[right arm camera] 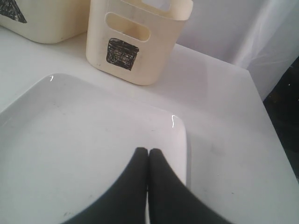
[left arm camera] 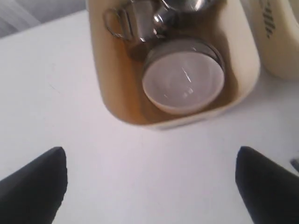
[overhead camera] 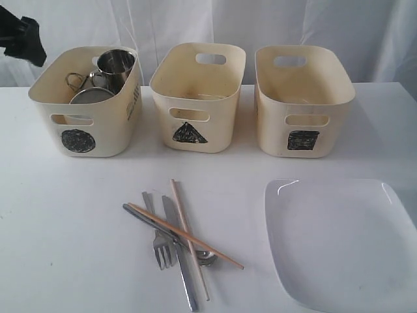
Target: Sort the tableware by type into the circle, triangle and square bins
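Note:
The circle bin (overhead camera: 104, 127) at the left holds steel cups (overhead camera: 117, 64) and a steel bowl. The triangle bin (overhead camera: 195, 98) and the square bin (overhead camera: 303, 101) stand to its right. On the table in front lie a fork (overhead camera: 161, 251), a knife (overhead camera: 186, 280), a spoon (overhead camera: 207, 259) and crossed wooden chopsticks (overhead camera: 215, 253). A large white square plate (overhead camera: 345, 241) lies at the front right. My left gripper (left arm camera: 152, 182) hangs open and empty above the table beside the circle bin (left arm camera: 112, 93). My right gripper (right arm camera: 148, 151) is shut and empty over the plate's (right arm camera: 70, 140) edge.
White cloth hangs behind the table. The table's right edge (right arm camera: 268, 135) runs close to the square bin (right arm camera: 135, 42) and the plate. A dark part of the left arm (overhead camera: 19, 36) shows at the upper left. The three bins stand close together in a row.

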Available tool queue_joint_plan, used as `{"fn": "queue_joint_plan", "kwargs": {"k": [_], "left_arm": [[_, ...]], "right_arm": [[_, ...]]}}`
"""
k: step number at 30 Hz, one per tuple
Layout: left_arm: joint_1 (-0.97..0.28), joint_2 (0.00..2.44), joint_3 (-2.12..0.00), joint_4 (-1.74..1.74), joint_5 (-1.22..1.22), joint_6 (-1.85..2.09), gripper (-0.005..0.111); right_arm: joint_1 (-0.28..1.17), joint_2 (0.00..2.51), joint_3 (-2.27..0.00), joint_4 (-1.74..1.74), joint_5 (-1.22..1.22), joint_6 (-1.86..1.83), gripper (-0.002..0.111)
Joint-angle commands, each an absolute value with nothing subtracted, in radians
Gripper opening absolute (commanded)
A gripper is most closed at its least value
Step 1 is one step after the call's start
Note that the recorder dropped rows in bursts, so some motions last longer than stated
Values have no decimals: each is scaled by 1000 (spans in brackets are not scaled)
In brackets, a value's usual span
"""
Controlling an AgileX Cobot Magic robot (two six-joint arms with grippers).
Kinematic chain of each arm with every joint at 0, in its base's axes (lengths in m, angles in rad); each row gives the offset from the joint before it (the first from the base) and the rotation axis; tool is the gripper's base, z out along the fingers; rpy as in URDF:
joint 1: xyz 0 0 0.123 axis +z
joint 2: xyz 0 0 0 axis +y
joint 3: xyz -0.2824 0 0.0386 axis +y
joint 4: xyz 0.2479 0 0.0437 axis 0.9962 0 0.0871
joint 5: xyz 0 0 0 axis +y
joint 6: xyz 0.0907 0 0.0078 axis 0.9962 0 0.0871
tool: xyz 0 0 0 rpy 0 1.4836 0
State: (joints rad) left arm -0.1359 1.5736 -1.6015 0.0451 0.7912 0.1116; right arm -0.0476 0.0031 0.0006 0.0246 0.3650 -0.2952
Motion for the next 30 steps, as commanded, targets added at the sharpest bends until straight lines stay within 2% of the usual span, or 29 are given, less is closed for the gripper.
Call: {"fn": "queue_joint_plan", "kwargs": {"k": [1,4,5,11,14,23,26,30], "left_arm": [[-152,1564,-1605,39,922,154,74],[-152,1544,-1605,39,966,156,24],[-152,1527,-1605,39,955,154,3],[-152,1330,-1598,34,734,-51,0],[-152,1219,-1497,34,645,-71,0],[-152,653,-737,90,126,-62,0],[-152,452,-530,90,96,-97,0],[-152,253,-391,90,151,-177,0]], "right_arm": [[-42,0,0,30,350,-290,0],[-42,0,0,30,350,-290,0],[-42,0,0,30,350,-290,0],[-42,0,0,30,350,-290,0],[-42,0,0,30,350,-290,0],[-42,0,0,30,350,-290,0],[-42,0,0,30,350,-290,0],[-42,0,0,30,350,-290,0]]}}
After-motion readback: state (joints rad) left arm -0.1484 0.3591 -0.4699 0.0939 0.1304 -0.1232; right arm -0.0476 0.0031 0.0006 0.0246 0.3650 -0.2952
